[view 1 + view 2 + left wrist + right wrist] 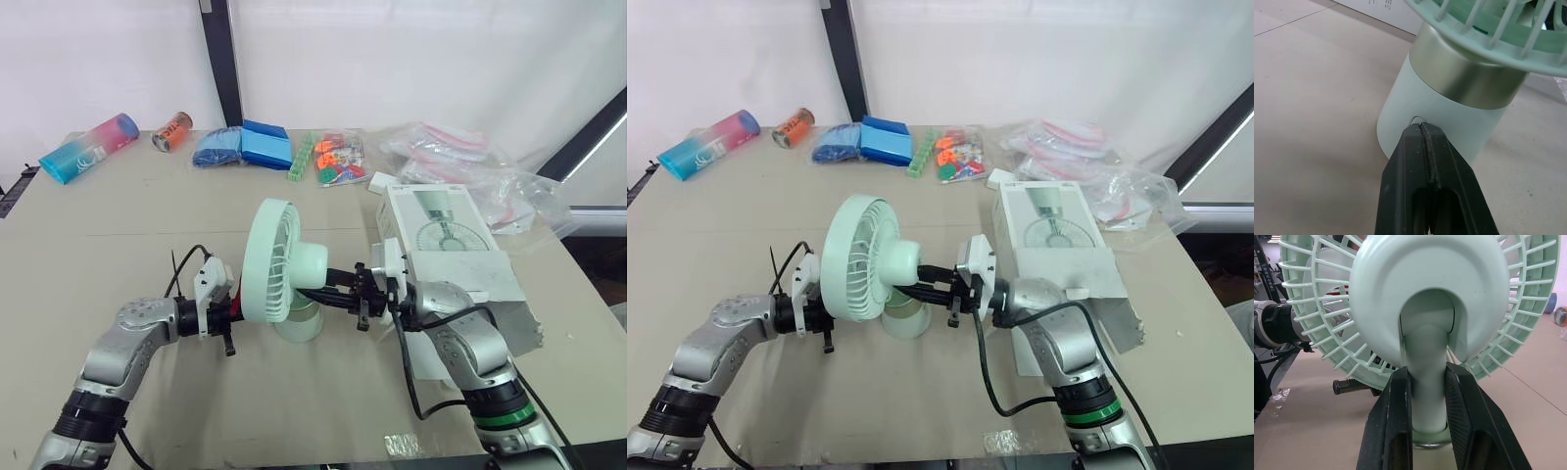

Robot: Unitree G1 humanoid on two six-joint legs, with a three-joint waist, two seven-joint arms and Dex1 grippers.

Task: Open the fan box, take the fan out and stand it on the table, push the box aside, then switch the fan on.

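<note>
The right gripper (1427, 377), its forearm level and reaching inward, clamps the neck of the mint-green fan (284, 269). The left gripper (1422, 128), fingers pressed together, points its tip at the fan's base from the opposite side. The fan stands on the table (118, 215), with the fan box (446, 230) just beside it.

- The fan (279, 264) stands on the table (118, 225) near its middle, between the two grippers.
- The left gripper (1422, 128) touches the fan's base from the left; the right gripper (1427, 382) straddles its neck from the right.
- The fan box (446, 235) lies just right of the fan.
- Along the table's far edge, left to right: a tube (88, 147), a can (171, 130), packets (245, 145), bags (460, 162).
</note>
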